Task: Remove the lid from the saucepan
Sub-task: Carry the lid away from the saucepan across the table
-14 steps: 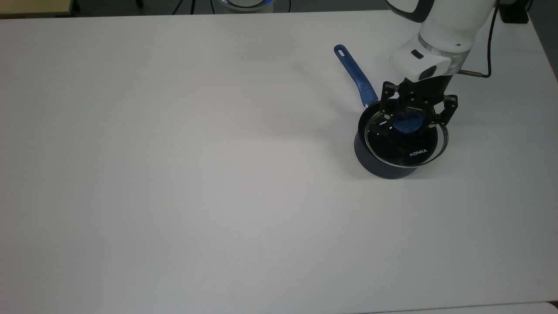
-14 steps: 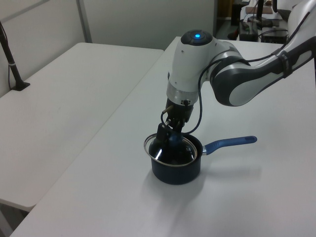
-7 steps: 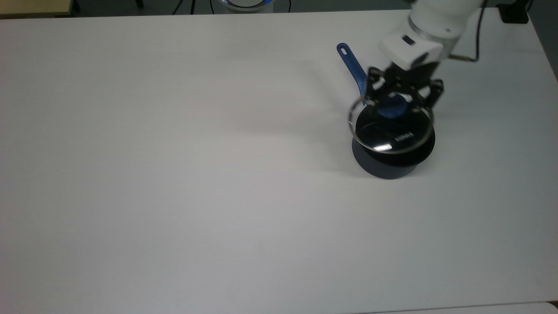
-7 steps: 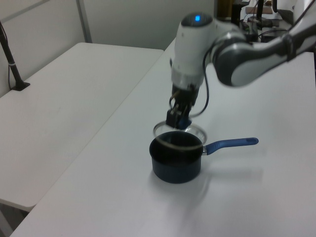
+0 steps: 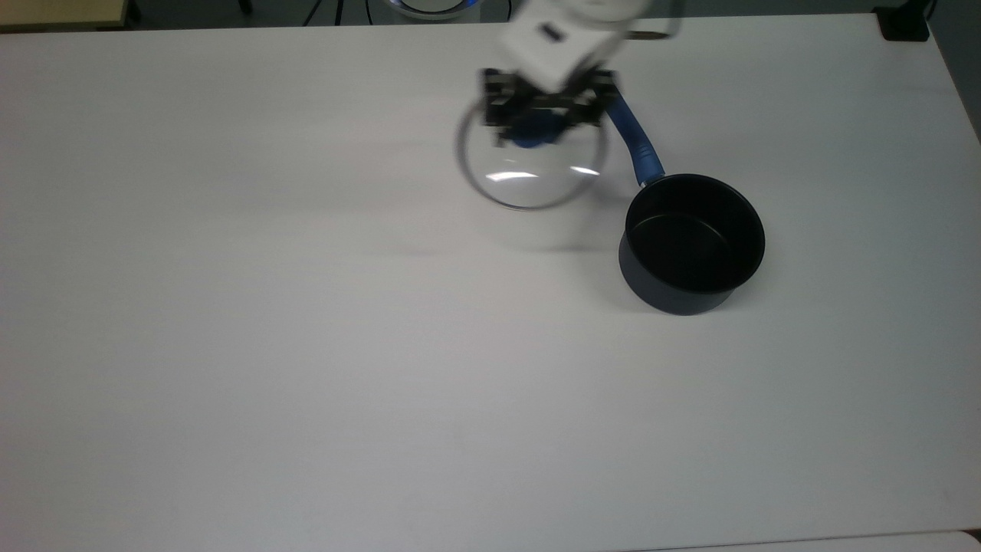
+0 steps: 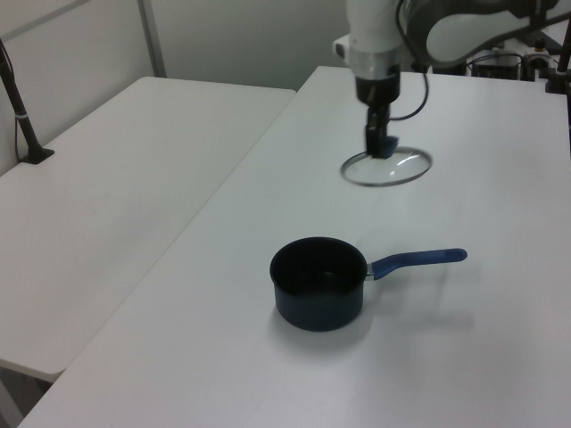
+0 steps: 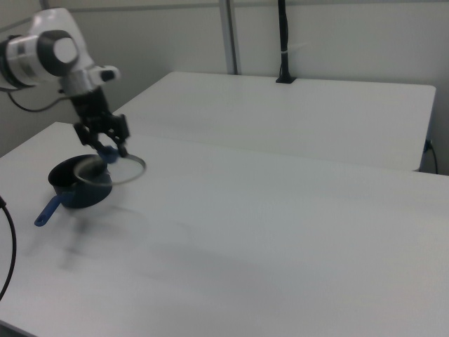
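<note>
Jaws of the gripper [image 5: 546, 119] are closed on the blue knob [image 5: 534, 134] of the lid [image 5: 533, 165], but motion blur hides the fingertips in the top view. The surface [image 5: 306, 345] is wide and bare from 6 to 9 o'clock of the saucepan [image 5: 692, 243], with its near edge at the bottom. The saucepan stands uncovered, its handle [image 5: 634, 146] pointing to 11 o'clock. The lid hangs at 10 o'clock of the pan, clear of its rim. The left view shows the lid [image 6: 387, 167] well beyond the pan [image 6: 318, 294]; the right view shows lid [image 7: 116, 170] and pan [image 7: 76, 186] overlapping.
</note>
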Robot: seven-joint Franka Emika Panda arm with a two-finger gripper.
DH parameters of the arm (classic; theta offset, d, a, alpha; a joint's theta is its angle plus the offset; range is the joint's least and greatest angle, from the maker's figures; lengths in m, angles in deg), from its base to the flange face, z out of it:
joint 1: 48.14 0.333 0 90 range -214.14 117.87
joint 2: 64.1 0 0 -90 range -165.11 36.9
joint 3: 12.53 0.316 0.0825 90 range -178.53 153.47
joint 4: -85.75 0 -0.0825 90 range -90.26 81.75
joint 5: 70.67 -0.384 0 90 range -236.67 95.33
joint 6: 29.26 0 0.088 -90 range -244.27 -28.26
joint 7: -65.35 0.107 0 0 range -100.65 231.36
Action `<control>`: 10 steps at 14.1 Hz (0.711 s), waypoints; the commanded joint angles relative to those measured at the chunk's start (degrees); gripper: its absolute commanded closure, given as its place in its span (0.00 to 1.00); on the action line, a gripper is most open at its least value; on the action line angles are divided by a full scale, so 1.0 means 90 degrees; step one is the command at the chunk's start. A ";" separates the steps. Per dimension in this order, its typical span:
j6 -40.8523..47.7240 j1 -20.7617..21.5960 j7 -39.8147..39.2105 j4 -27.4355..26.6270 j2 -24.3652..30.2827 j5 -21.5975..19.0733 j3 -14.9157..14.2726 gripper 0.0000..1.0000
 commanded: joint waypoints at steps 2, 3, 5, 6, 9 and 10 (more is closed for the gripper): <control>-0.0627 -0.1361 -0.1273 -0.1704 0.0827 0.0014 0.0126 0.64; -0.1259 -0.1606 -0.1293 -0.2182 0.0906 0.0082 0.0126 0.64; -0.1926 -0.1793 -0.1303 -0.2635 0.0819 0.0490 0.0126 0.64; -0.2142 -0.1900 -0.1303 -0.2772 0.0770 0.0676 0.0126 0.64; -0.2436 -0.2222 -0.1313 -0.3017 0.0528 0.0863 0.0116 0.64; -0.2456 -0.2224 -0.1303 -0.3017 0.0429 0.0892 0.0116 0.64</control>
